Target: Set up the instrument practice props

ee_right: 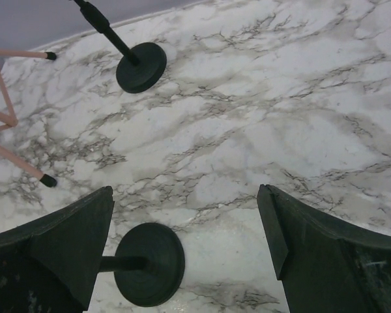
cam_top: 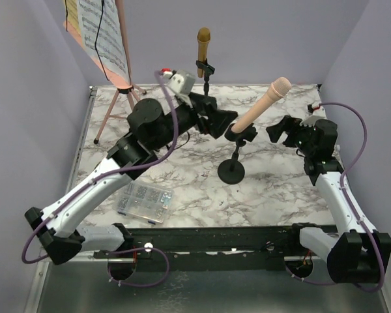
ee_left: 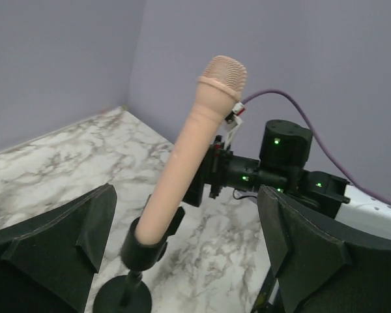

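Note:
A pink microphone [cam_top: 264,104] leans to the right in a black round-based holder [cam_top: 232,171] at mid-table. In the left wrist view the pink microphone [ee_left: 189,156] sits in the holder's clip [ee_left: 143,244]. My left gripper [cam_top: 229,122] is open just left of the clip, and in its own view the left gripper [ee_left: 186,215] holds nothing. A gold microphone [cam_top: 203,49] stands upright in a second holder [cam_top: 206,73] at the back. The pink music rack [cam_top: 117,98] with sheet-music pages [cam_top: 101,32] stands back left. My right gripper [cam_top: 277,130] is open to the right of the pink microphone. In its own view the right gripper [ee_right: 186,215] is empty.
A clear compartment box of screws [cam_top: 144,202] lies near the front left, beside my left arm. The right wrist view shows both holder bases, one far [ee_right: 142,65] and one near [ee_right: 150,264], plus the rack's pink legs [ee_right: 13,130]. Purple walls enclose the table.

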You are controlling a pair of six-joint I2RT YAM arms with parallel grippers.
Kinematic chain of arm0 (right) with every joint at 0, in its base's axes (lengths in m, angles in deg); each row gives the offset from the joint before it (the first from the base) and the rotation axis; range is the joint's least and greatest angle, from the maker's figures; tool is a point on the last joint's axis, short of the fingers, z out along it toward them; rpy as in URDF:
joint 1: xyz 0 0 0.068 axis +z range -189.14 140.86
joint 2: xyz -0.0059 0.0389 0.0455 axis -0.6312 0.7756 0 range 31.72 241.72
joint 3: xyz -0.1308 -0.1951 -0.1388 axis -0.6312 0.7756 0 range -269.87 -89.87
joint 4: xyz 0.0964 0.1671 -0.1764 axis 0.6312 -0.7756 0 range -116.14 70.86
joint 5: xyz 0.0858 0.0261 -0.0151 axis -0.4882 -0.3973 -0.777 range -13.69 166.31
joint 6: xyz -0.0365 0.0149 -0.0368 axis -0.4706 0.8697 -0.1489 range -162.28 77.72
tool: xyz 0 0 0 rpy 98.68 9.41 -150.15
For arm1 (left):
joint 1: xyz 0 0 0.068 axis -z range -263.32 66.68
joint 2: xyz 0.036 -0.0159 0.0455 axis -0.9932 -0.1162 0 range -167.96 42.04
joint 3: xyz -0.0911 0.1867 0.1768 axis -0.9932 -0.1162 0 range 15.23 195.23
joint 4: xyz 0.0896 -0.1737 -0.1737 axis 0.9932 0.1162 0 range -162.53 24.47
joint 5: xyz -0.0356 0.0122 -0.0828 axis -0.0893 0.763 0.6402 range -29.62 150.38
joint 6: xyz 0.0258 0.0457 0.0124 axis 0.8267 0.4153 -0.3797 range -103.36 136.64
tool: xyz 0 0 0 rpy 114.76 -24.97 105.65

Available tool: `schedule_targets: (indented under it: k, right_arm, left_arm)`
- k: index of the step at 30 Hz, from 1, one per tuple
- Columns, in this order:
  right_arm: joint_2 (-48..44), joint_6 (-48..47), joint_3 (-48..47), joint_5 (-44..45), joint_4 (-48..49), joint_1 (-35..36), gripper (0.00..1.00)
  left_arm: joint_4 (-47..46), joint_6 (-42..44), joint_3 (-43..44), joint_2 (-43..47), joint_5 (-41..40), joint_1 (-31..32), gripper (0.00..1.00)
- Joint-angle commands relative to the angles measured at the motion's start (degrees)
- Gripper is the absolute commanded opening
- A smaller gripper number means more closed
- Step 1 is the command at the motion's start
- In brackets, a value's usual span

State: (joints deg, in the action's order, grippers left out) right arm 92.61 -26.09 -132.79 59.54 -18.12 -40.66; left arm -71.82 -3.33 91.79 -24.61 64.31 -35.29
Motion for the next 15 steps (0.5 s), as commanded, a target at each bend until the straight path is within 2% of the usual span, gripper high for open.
schedule_targets:
  k: [1,8,15]
  right_arm:
    - [-2.73,5.71,1.98,-3.27,-0.88,-0.15,1.00]
    - [-8.28,7.55,4.91,-3.99,-0.69,-0.11,1.00]
    - [-10.91,4.10,6.08,-10.41,0.74,-0.14,1.00]
  left_arm:
    - [6.78,-2.14,11.94,-11.38,13.89,0.08,0.96]
    - [8.86,3.21,26.85,-26.02,15.58,0.05,0.92]
    - [8.83,6.15,33.77,-33.67,15.84,0.05,0.88]
